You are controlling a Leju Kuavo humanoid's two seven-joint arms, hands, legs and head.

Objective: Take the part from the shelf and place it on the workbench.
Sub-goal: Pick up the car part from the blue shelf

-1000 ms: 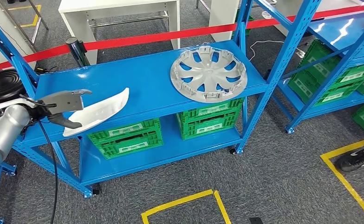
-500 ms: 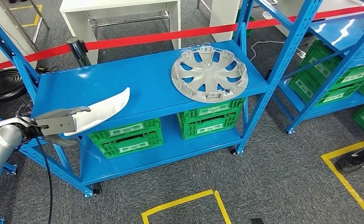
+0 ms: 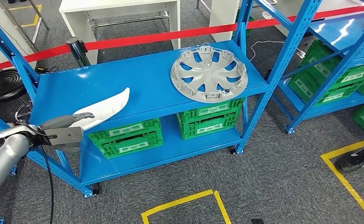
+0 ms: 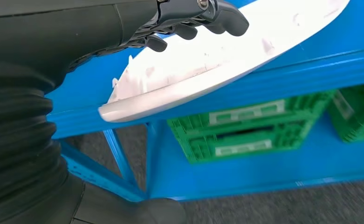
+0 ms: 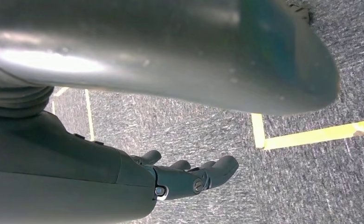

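Observation:
The part, a long curved white panel [image 3: 106, 106], lies on the top level of the blue shelf [image 3: 147, 88], its near end sticking out over the front edge. My left hand [image 3: 65, 128] hangs at that near end. Its fingers [image 4: 189, 21] reach over the panel [image 4: 226, 56] from above, spread and not closed on it. The thumb sits lower, in front of the shelf's edge. My right hand [image 5: 184, 175] hangs over the grey carpet with loosely extended fingers and holds nothing.
A silver wheel cover [image 3: 209, 73] lies on the same shelf level to the right. Green crates [image 3: 126, 136] stand on the lower level. Red barrier tape [image 3: 170, 33] runs behind, with a white table [image 3: 119, 7] beyond. A black stool [image 3: 3, 86] is at left, a person's shoe [image 3: 357, 158] at right.
My left hand has dropped slightly at the panel's near end. The panel has stayed in place on the shelf.

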